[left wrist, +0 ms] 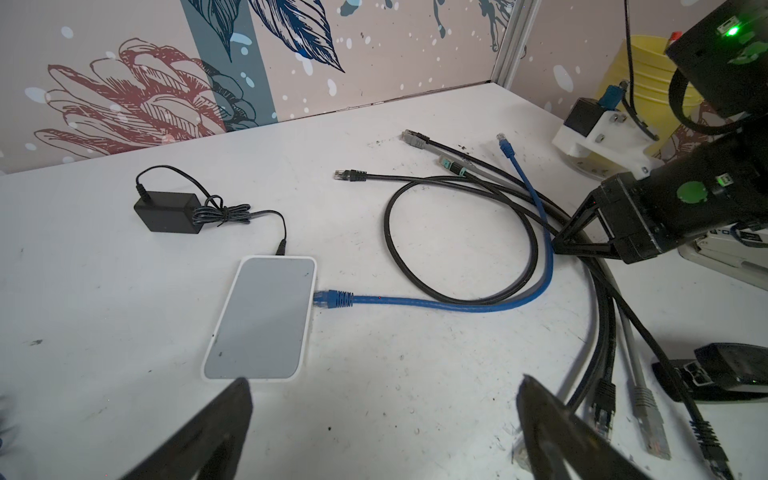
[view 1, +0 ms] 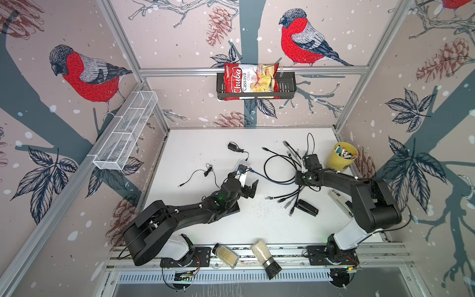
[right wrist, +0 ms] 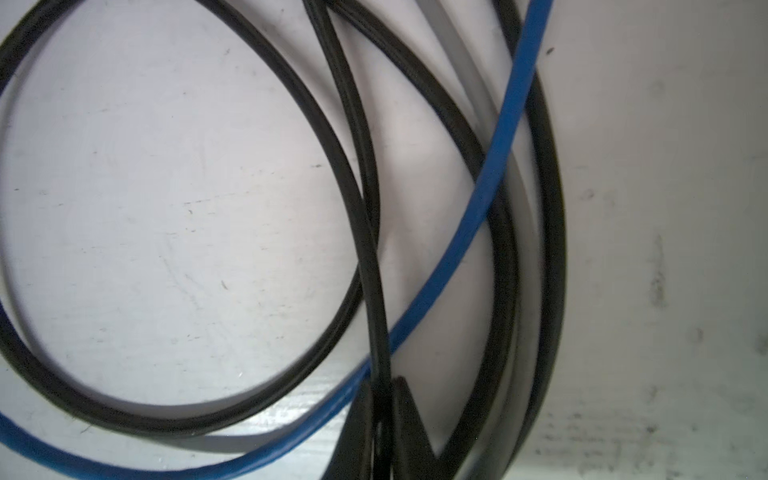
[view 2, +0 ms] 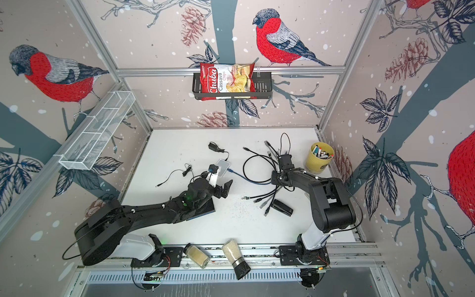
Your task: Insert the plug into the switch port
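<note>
The switch [left wrist: 262, 316] is a flat white box with a grey top, lying on the white table; in both top views the left wrist partly covers it [view 1: 243, 163] [view 2: 223, 165]. A blue plug [left wrist: 332, 299] on a blue cable [left wrist: 457, 306] sits at a port in the switch's side; how deep it sits I cannot tell. My left gripper [left wrist: 384, 395] hovers open just short of the switch, holding nothing [view 1: 248, 189]. My right gripper [right wrist: 384, 384] is shut on a thin black cable [right wrist: 374, 291] in the cable bundle, to the right of the switch [view 1: 297, 180].
A black power adapter [left wrist: 166, 214] lies behind the switch, its lead plugged in. Several loose cables with plugs [left wrist: 602, 399] spread between the arms. A black stapler [view 1: 307, 208], a yellow cup of pens [view 1: 341, 156] and two jars [view 1: 226, 254] stand around.
</note>
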You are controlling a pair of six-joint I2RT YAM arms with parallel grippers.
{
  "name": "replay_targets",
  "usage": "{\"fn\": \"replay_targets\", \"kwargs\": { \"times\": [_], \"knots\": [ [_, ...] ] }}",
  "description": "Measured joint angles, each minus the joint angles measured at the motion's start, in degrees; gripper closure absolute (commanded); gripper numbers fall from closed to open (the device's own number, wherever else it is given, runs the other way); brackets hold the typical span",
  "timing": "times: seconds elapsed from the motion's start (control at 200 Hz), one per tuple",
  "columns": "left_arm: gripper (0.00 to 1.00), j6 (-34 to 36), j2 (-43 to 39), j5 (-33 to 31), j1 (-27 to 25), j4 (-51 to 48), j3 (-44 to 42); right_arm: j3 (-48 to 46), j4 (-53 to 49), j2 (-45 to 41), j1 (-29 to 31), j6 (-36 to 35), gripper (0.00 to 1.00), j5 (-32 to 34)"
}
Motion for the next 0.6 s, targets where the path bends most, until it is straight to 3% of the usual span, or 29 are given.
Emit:
{"fn": "replay_targets", "kwargs": {
  "times": [0.215, 0.6],
  "knots": [
    [0.02, 1.1, 0.6, 1.8, 0.0, -2.7, 1.9, 0.4, -0.4, -1.3, 0.0, 0.2, 1.0, -1.4],
    [0.03, 5.8, 1.7, 8.8, -1.9, -5.1, 4.5, 3.9, -0.7, -5.9, 0.5, 4.8, 1.0, -3.7]
  ]
}}
